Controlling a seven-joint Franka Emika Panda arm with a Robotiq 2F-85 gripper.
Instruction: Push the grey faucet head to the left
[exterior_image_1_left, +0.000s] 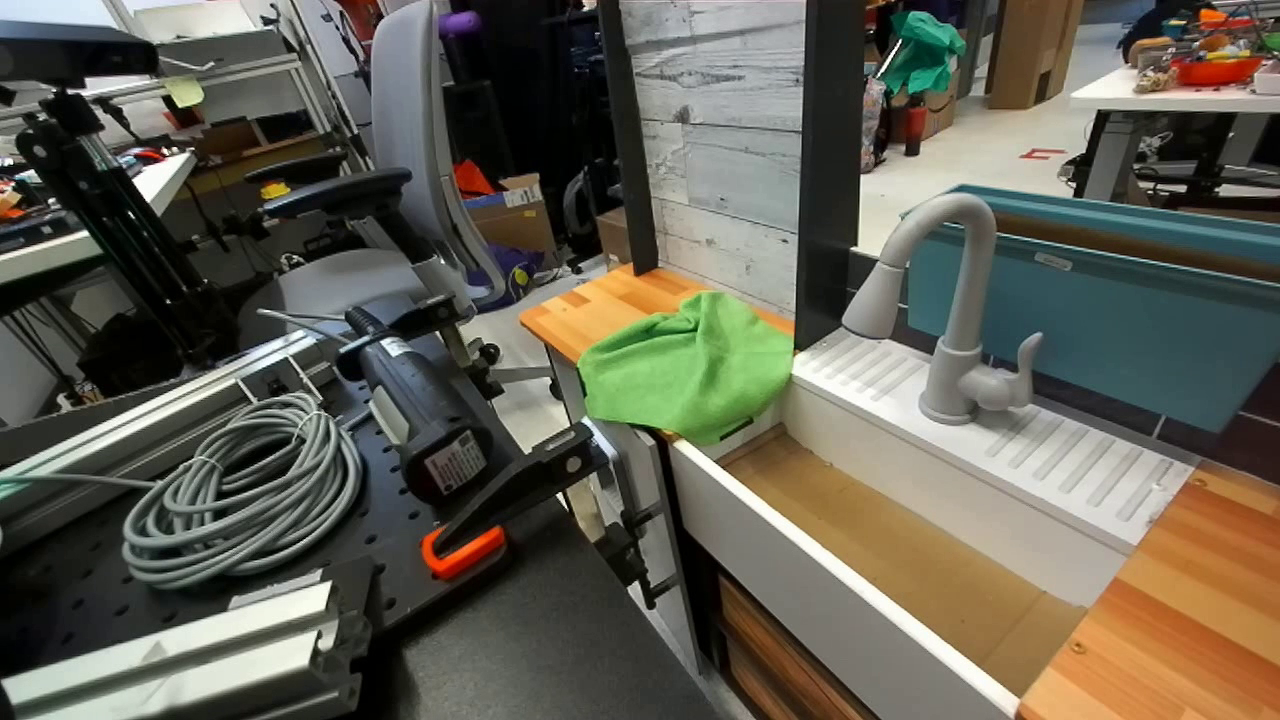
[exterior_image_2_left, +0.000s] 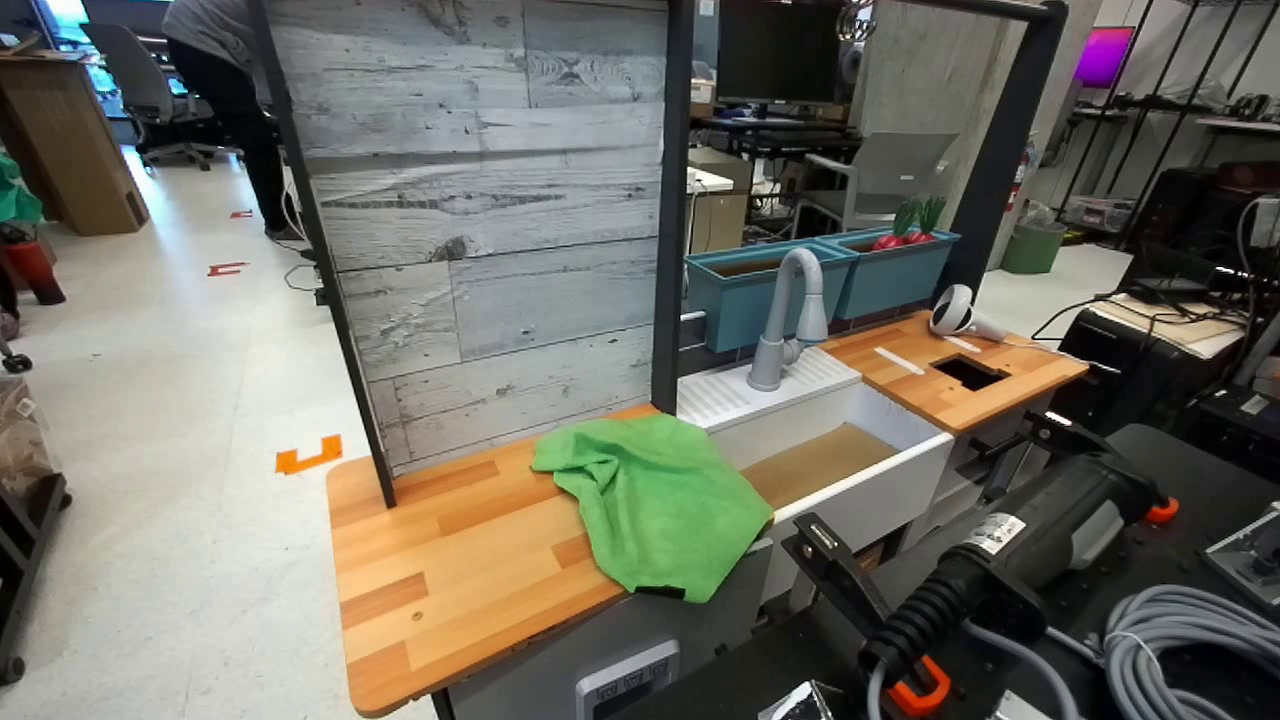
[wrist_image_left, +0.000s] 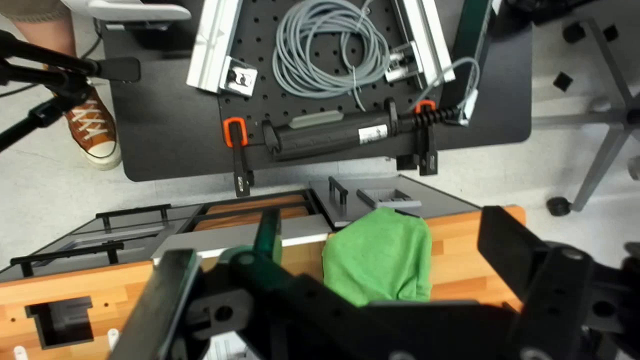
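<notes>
The grey faucet head (exterior_image_1_left: 970, 275) is a tall matte arched tube on a round base, with a small side lever. It stands upright on the white ridged ledge behind the sink. It also shows in an exterior view (exterior_image_2_left: 775, 325). Its flared spout end hangs to the left of its base in an exterior view (exterior_image_1_left: 875, 300) and to the right of its base in an exterior view (exterior_image_2_left: 812, 320). My gripper (wrist_image_left: 385, 240) is open, with nothing between its fingers. It is in neither exterior view. In the wrist view I cannot make out the faucet.
A green cloth (exterior_image_1_left: 690, 370) lies on the wooden counter (exterior_image_2_left: 450, 550) beside the white sink (exterior_image_1_left: 850, 590). A dark post (exterior_image_1_left: 830, 170) and wall panel (exterior_image_1_left: 720, 150) rise beside the faucet. Teal planters (exterior_image_1_left: 1080, 310) stand behind it. A black bench (wrist_image_left: 165, 125) holds coiled cable and a black tool.
</notes>
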